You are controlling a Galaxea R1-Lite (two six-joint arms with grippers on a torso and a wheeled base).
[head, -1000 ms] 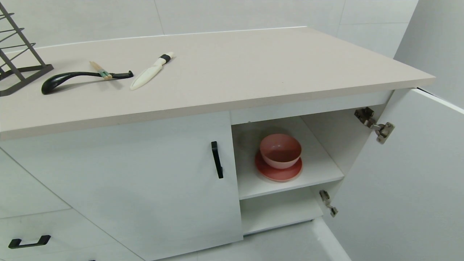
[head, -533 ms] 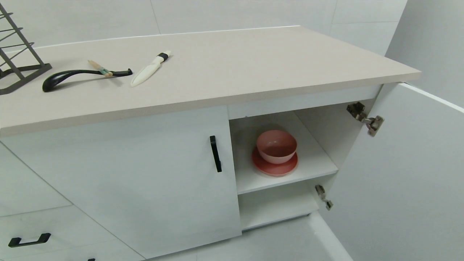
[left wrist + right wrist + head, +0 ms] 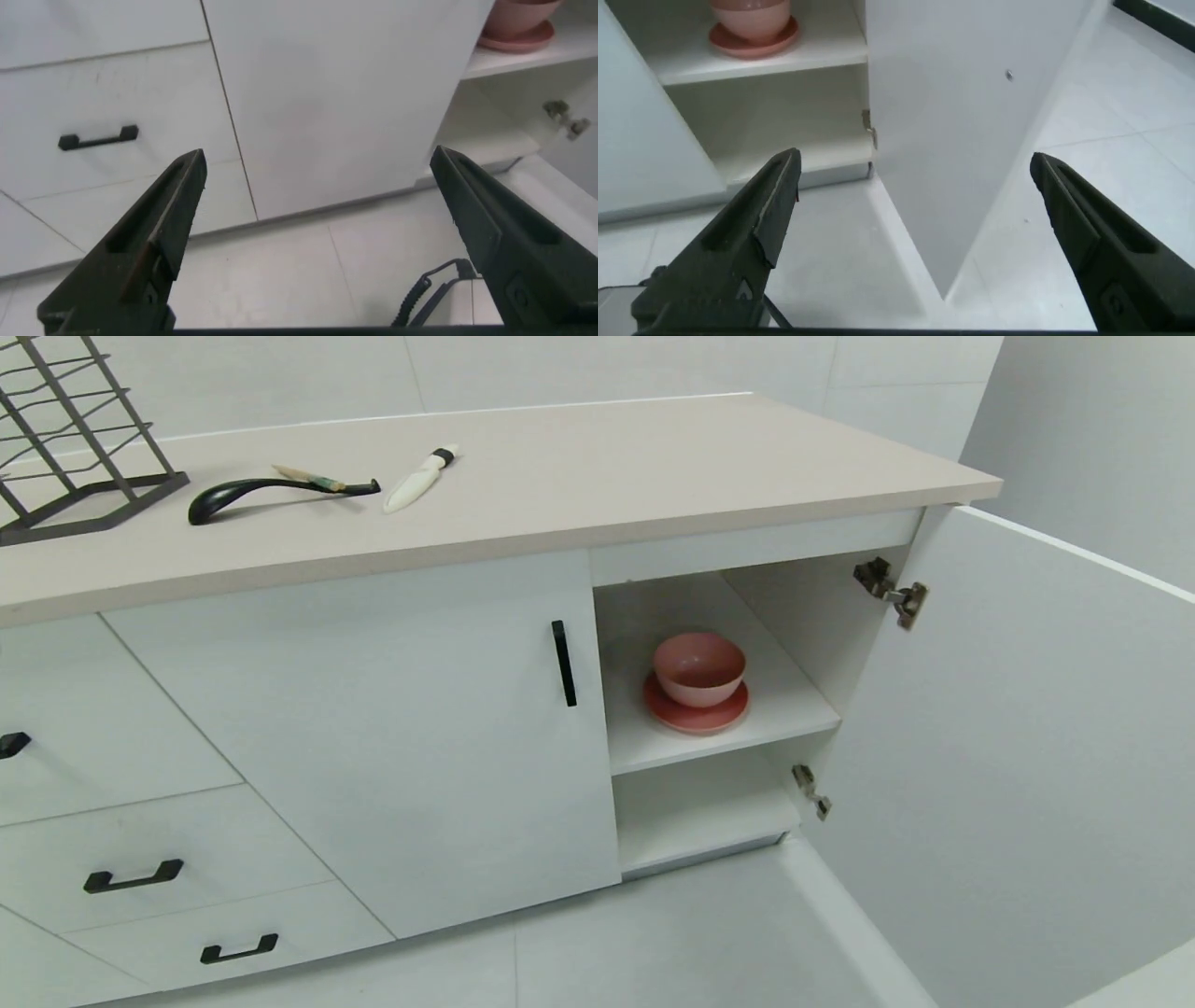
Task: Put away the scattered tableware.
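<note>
The left gripper (image 3: pixel 318 154) is hanging before the closed door (image 3: pixel 346 93), its fingers (image 3: pixel 154 233) spread wide and gripping nothing. The right gripper (image 3: pixel 913 157) is hovering by the open door (image 3: pixel 971 112), fingers (image 3: pixel 747 233) equally wide, empty. The pink bowl (image 3: pixel 698 665) is sitting on the red plate (image 3: pixel 695 717) mid-shelf (image 3: pixel 794 709). A black ladle (image 3: pixel 210 504) and white knife (image 3: pixel 420 481) are lying around the middle of the desk's (image 3: pixel 653 457) depth, leftward.

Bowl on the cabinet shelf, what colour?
It's a pale pink round bowl, clearest in the head view.
</note>
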